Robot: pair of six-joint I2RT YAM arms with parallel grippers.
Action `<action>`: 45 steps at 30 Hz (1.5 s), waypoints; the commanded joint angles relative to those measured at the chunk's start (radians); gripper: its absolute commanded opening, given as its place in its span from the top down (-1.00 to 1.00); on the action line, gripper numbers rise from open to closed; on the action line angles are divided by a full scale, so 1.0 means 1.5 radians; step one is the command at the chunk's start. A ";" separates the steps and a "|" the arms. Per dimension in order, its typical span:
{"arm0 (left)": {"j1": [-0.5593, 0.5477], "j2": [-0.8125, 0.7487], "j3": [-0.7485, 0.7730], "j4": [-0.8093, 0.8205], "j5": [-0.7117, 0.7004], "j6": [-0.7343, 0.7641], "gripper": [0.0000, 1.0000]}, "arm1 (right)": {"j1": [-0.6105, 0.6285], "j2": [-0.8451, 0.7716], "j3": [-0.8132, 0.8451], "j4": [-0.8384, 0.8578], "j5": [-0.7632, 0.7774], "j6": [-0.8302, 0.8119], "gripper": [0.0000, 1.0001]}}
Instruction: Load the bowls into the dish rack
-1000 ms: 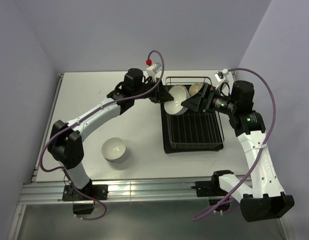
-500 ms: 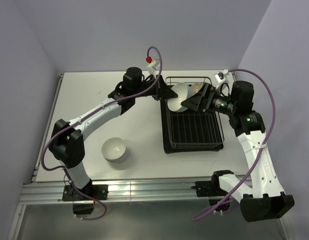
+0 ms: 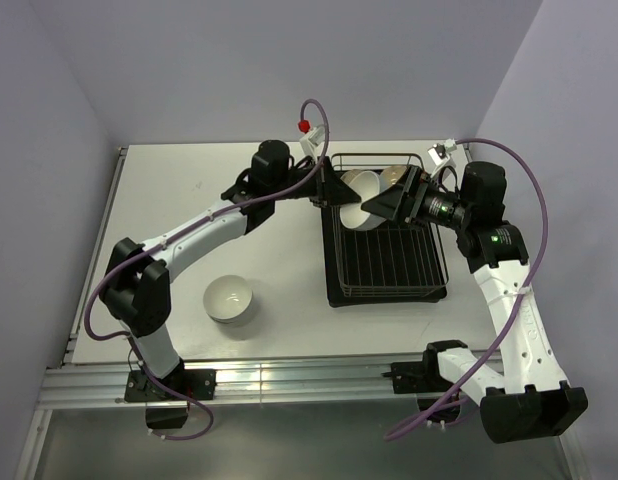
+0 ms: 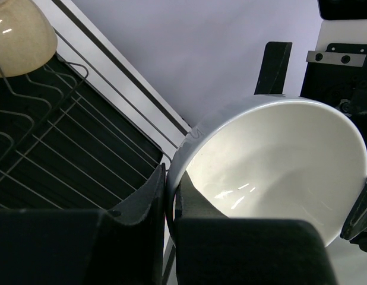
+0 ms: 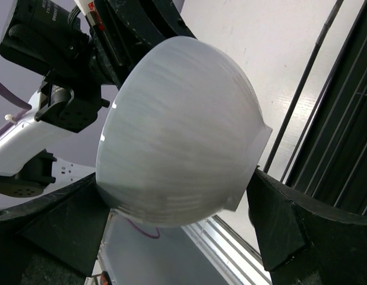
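Over the dish rack (image 3: 389, 265), bowl (image 3: 357, 187) tight in left gripper (image 4: 170, 185), farther right now; right gripper (image 5: 174, 184) hold unclear.

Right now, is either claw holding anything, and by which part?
The left claw pinches the white bowl by its rim. The right claw straddles the bowl's outer wall; whether it grips yet cannot be told.
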 commanded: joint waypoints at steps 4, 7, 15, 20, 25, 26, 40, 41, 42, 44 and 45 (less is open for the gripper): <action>-0.013 -0.011 0.011 0.072 0.031 -0.027 1.00 | -0.006 0.002 -0.010 0.042 -0.006 0.016 -0.82; -0.013 -0.011 0.009 0.071 0.026 -0.029 1.00 | -0.006 0.001 -0.014 0.044 -0.015 0.016 -0.62; -0.013 -0.006 0.011 0.051 0.006 -0.016 0.93 | -0.005 0.000 -0.004 0.019 -0.020 0.008 0.90; -0.013 0.001 0.016 0.016 -0.004 0.005 0.38 | -0.006 -0.005 0.003 0.001 0.003 -0.009 1.00; -0.013 0.001 0.013 -0.015 -0.023 0.022 0.10 | -0.008 -0.008 0.006 -0.007 0.023 -0.020 1.00; -0.013 0.001 0.013 -0.019 -0.023 0.023 0.09 | -0.009 -0.007 0.006 -0.008 0.022 -0.019 1.00; 0.011 -0.014 0.033 -0.104 -0.038 0.069 -0.99 | -0.013 0.006 0.058 -0.106 0.125 -0.138 1.00; 0.018 -0.018 0.035 -0.112 -0.039 0.080 -0.99 | -0.012 0.009 0.059 -0.119 0.129 -0.158 1.00; 0.021 -0.022 0.039 -0.120 -0.039 0.087 -0.99 | -0.012 0.011 0.061 -0.126 0.136 -0.168 1.00; 0.032 -0.036 0.042 -0.145 -0.041 0.105 -0.99 | -0.012 0.021 0.065 -0.150 0.153 -0.200 1.00; 0.037 -0.046 0.043 -0.151 -0.047 0.110 -0.99 | -0.011 0.024 0.066 -0.157 0.159 -0.210 1.00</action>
